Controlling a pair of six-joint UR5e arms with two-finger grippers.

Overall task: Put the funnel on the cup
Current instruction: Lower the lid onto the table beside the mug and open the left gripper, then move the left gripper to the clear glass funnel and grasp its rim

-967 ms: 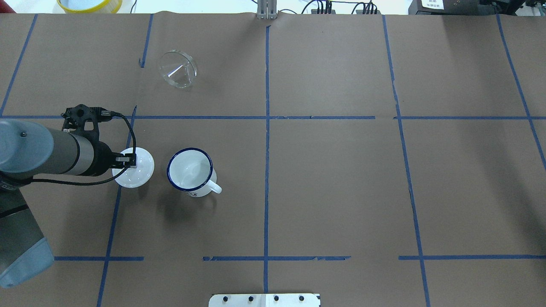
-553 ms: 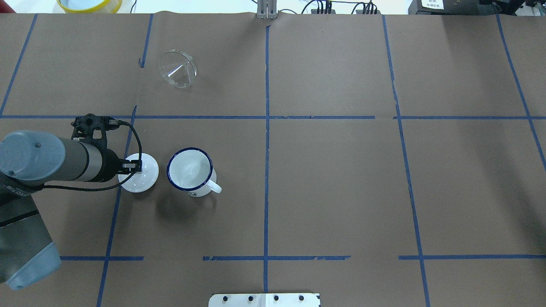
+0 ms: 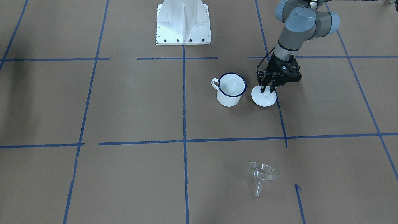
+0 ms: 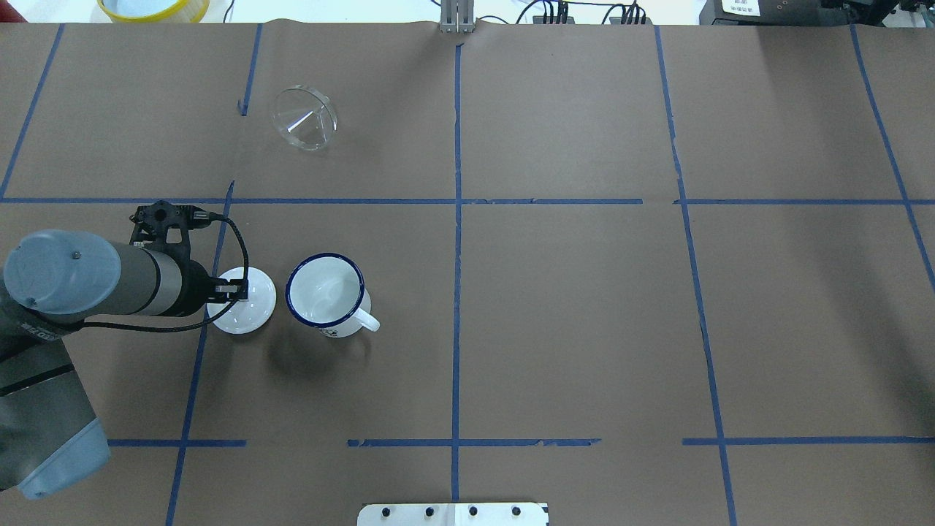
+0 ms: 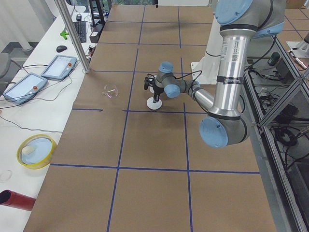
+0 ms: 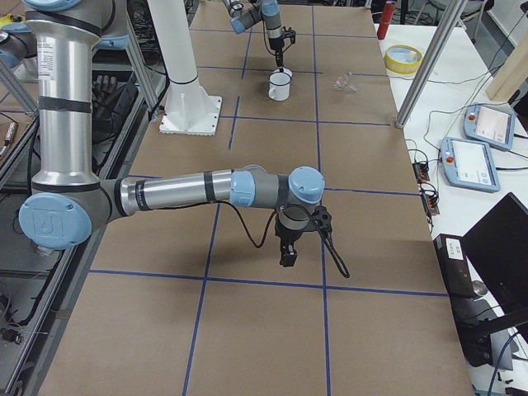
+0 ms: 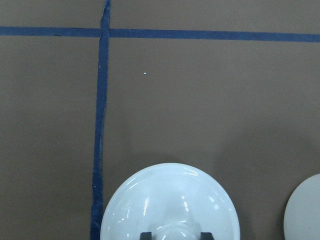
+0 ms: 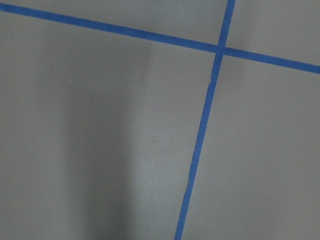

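While the cup (image 4: 325,292) stands uncovered, I see the funnel (image 4: 304,118) lying untouched, well apart on the worktop (image 4: 584,292). The left gripper (image 4: 237,290) has its jaws around the knob of the lid (image 4: 252,313) beside the cup, though whether they are clamped or opening, I cannot tell. Whether the right gripper (image 6: 286,252) has its jaws apart, I cannot tell either.

Nothing can be read: print (image 4: 330,333) on the cup (image 4: 326,291) and a label (image 4: 739,6) at one o'clock are blurred.

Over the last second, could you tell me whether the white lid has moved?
Yes. In the overhead view the lid, carried by the left gripper, has shifted right, closer to the cup.
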